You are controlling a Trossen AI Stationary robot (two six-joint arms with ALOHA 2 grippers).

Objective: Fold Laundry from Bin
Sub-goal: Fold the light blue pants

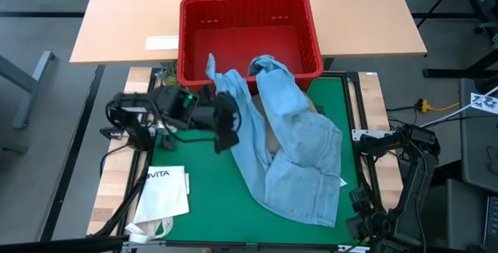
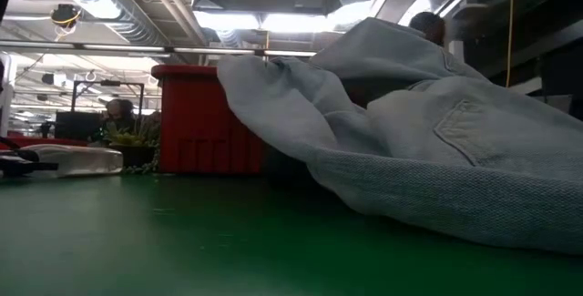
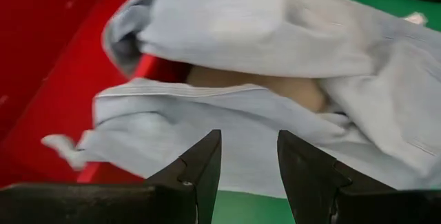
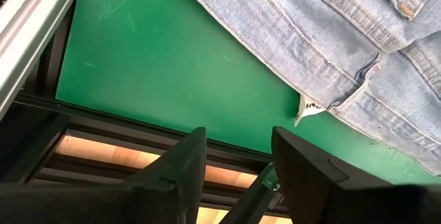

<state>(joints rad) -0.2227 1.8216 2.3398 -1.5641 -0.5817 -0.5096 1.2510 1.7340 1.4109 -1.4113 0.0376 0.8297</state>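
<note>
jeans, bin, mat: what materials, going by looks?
Jeans: light blue denim, matte; woven twill, stitched seams and a back pocket show. Bin: red, apparently moulded plastic, slight sheen, slotted sides. Mat: green, smooth, faintly scuffed; probably rubber or vinyl, can't tell which.

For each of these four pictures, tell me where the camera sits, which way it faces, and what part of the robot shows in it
High view: above the table, facing down at an angle on the jeans, the red bin, both arms.
Low view: at mat height, facing level across the green mat; no arm shows.
Left wrist view: on the left arm, facing past the open left gripper at the jeans and bin.
Right wrist view: on the right arm, facing past the open right gripper at the mat's edge.
All four share the jeans.
</note>
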